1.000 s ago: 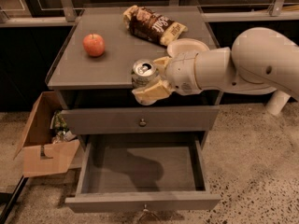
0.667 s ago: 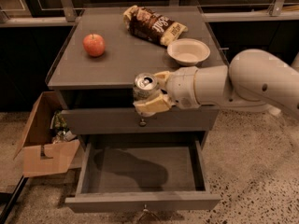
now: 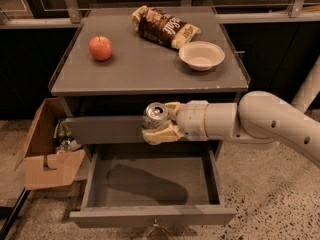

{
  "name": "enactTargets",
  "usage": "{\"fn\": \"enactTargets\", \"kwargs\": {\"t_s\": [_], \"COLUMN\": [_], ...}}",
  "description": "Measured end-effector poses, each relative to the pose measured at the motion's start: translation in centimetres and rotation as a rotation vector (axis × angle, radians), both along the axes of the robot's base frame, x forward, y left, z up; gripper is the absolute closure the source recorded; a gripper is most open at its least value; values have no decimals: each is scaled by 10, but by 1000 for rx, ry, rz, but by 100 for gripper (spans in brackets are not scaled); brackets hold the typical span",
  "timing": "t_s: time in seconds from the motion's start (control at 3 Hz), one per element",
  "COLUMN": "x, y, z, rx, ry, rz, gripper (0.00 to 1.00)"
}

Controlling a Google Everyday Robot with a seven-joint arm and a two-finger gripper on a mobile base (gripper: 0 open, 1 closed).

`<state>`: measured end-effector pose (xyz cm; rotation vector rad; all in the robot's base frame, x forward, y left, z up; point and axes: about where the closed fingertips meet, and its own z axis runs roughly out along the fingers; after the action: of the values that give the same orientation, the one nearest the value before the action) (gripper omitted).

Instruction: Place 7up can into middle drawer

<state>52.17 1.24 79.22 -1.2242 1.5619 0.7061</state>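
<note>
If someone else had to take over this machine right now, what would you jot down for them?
Pincer: shut on the small silvery 7up can with green-and-white label, held in front of the closed grey drawer front, above the back of the open drawer.
Wide shallow grey middle drawer: pulled open, nothing inside.
Done: can grasped and in the air over the drawer.
Left: lower the can into the drawer, open the pincer, draw the arm away.
</note>
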Motion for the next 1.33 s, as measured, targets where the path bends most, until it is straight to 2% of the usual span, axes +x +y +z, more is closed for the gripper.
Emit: {"fn": "enactTargets", "kwargs": {"t_s": [0.33, 1.0, 1.33], "x": [0, 4, 4], "y": [-1, -12, -12], "z": [-32, -106, -106], "rx": [-12, -142, -142], "ry": [20, 66, 66], "rz": [-24, -105, -105], "gripper": [100, 100, 100]}}
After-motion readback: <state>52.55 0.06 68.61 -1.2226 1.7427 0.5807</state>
